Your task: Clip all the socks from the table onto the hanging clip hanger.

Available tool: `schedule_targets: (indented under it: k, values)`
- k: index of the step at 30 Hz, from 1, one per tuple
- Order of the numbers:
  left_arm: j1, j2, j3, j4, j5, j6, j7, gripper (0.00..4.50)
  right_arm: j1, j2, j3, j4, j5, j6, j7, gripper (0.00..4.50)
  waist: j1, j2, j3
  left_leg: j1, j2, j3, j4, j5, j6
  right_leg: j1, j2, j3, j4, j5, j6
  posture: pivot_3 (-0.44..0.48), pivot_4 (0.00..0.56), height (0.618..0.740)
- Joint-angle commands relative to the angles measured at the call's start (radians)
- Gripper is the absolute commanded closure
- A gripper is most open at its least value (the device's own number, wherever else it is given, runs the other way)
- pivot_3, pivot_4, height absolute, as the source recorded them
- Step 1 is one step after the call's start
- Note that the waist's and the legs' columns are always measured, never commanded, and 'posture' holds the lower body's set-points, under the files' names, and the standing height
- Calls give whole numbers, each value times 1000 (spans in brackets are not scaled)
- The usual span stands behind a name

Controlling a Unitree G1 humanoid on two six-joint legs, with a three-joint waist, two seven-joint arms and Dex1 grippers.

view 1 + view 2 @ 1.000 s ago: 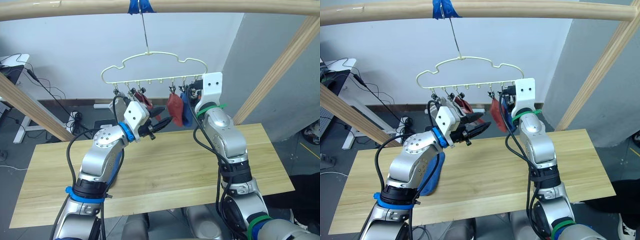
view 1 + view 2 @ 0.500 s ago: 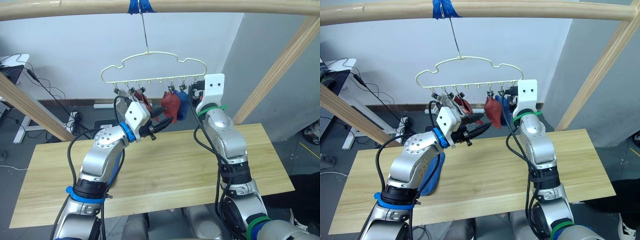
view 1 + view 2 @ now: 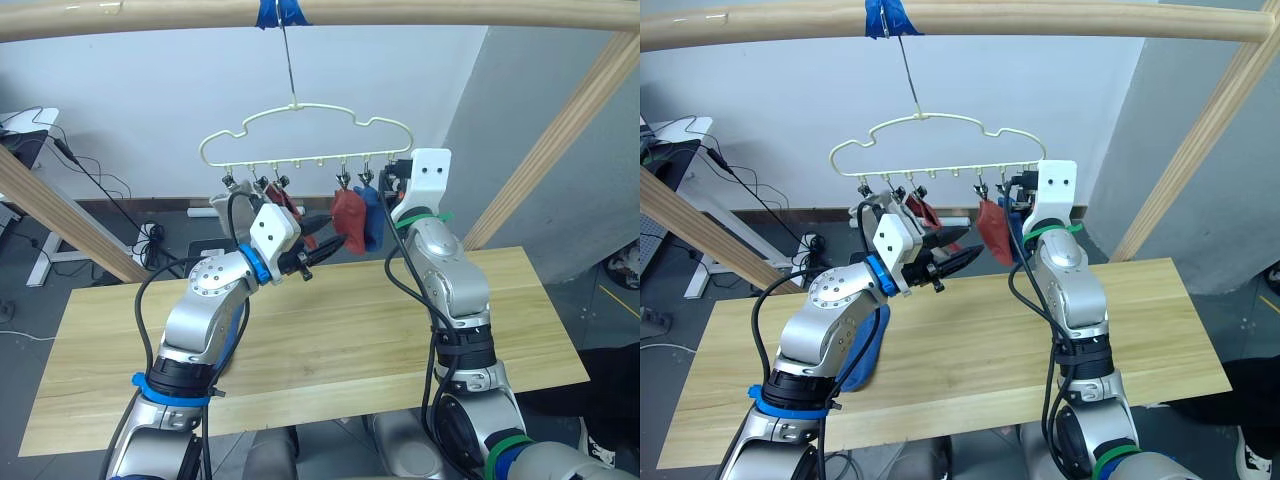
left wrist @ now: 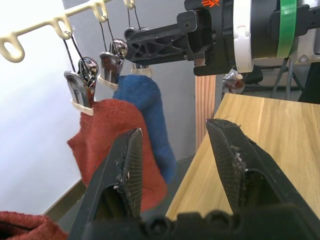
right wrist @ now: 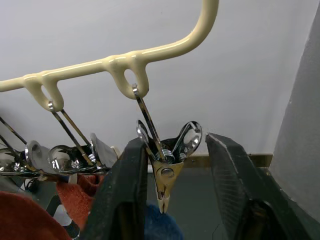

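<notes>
Your rust-red sock (image 3: 347, 216) is swinging back toward 3 o'clock, hanging clipped on the clip hanger (image 3: 305, 135) beside the blue sock (image 3: 368, 225). Left gripper (image 4: 175, 165) spread, right gripper (image 5: 172, 192) spread around an apparently empty clip (image 5: 165, 167).

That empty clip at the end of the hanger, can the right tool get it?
Probably yes: the empty clip hangs between the open right tool fingers, with nothing in the way.
</notes>
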Motion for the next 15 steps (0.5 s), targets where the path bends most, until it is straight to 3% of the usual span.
schedule_targets:
  k: [1,15]
  values:
    - [-3,-2,-1,-27,3,-26,-6,2232,-16,-2,4,-46,7,-23,9,2725,0,0,0,0,0,0,0,0,0,0,0,0,0,0,0,-210,182,740]
    - [-1,-1,-2,-26,5,-27,-7,2232,-39,1,12,-28,6,-47,26,2725,0,0,0,0,0,0,0,0,0,0,0,0,0,0,0,-208,182,740]
